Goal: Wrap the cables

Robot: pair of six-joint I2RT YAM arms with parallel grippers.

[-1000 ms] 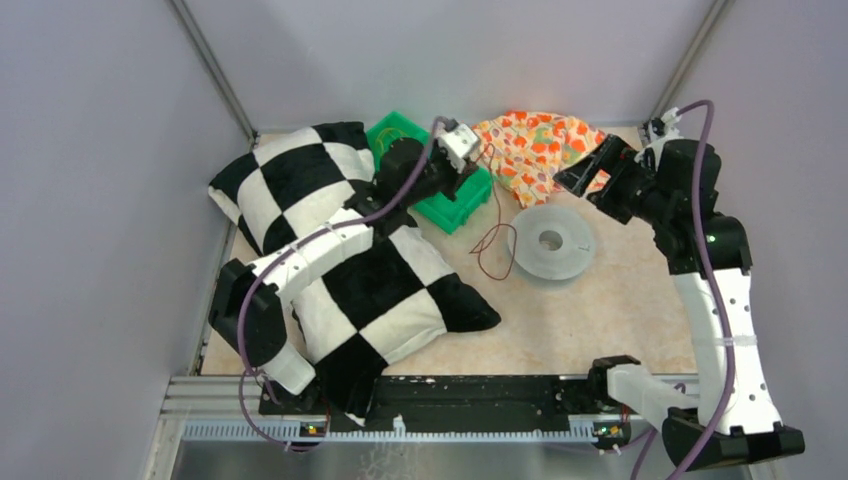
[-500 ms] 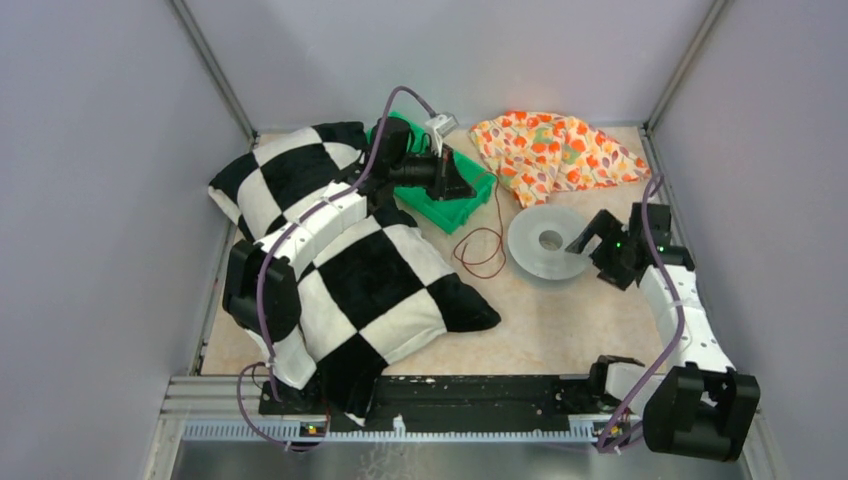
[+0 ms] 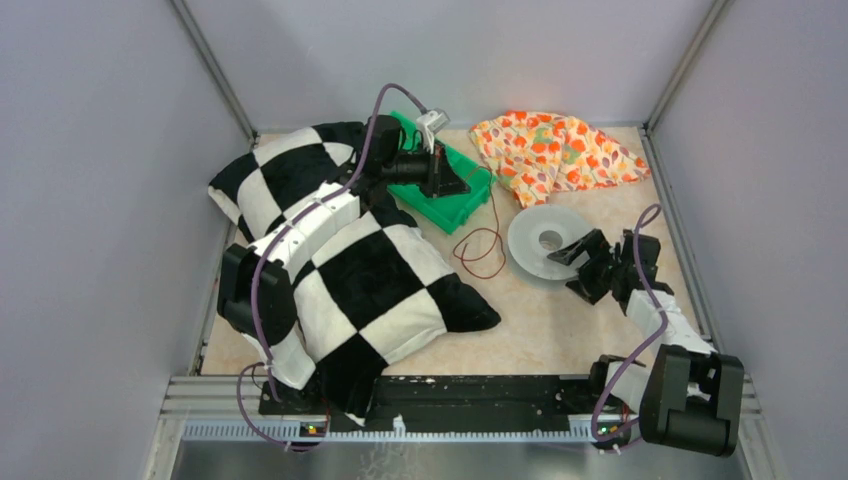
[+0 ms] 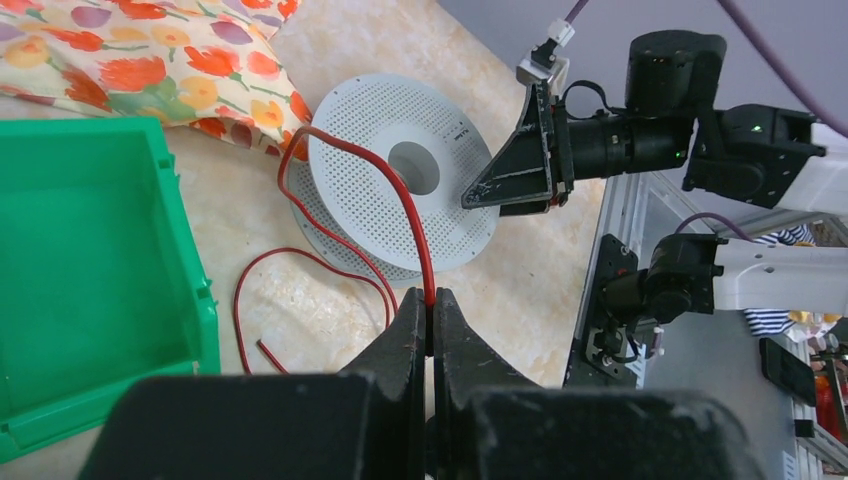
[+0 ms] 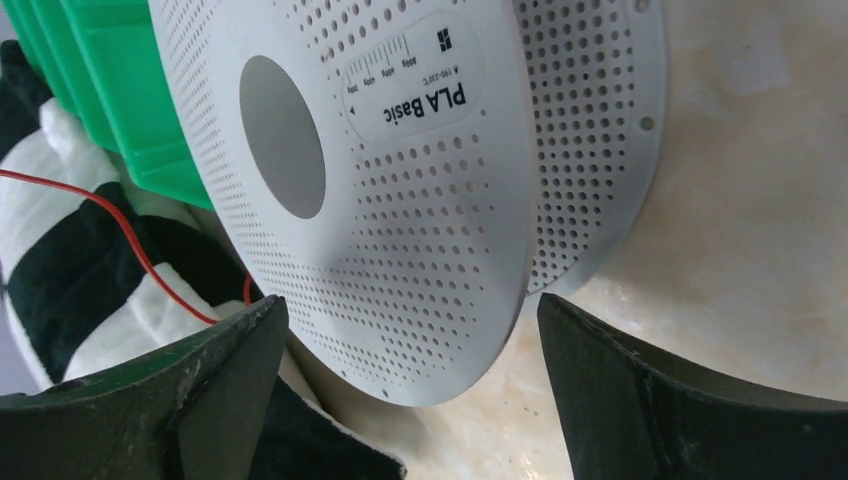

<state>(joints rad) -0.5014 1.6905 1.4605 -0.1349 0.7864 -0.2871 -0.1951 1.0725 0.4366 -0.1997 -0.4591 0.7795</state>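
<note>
The cable (image 3: 487,245) is a thin red wire lying in loose loops on the table between the green bin and a grey perforated spool (image 3: 545,240). One strand rises left of the spool (image 4: 400,170) to my left gripper (image 4: 433,300), which is shut on the cable (image 4: 405,200). That gripper (image 3: 462,187) hovers over the bin's right end. My right gripper (image 3: 570,270) is open, low at the spool's near right rim. Its fingers straddle the spool's edge (image 5: 430,250) without touching it. The cable (image 5: 100,215) shows at the left of the right wrist view.
A green bin (image 3: 455,210) stands at the back centre. Two black-and-white checked pillows (image 3: 370,280) cover the left side under the left arm. A floral cloth (image 3: 550,150) lies at the back right. Grey walls enclose the table.
The right arm swung from the back right by the floral cloth down to the spool's near right rim, jaws open. The left gripper shifted slightly over the bin, still holding the cable.
</note>
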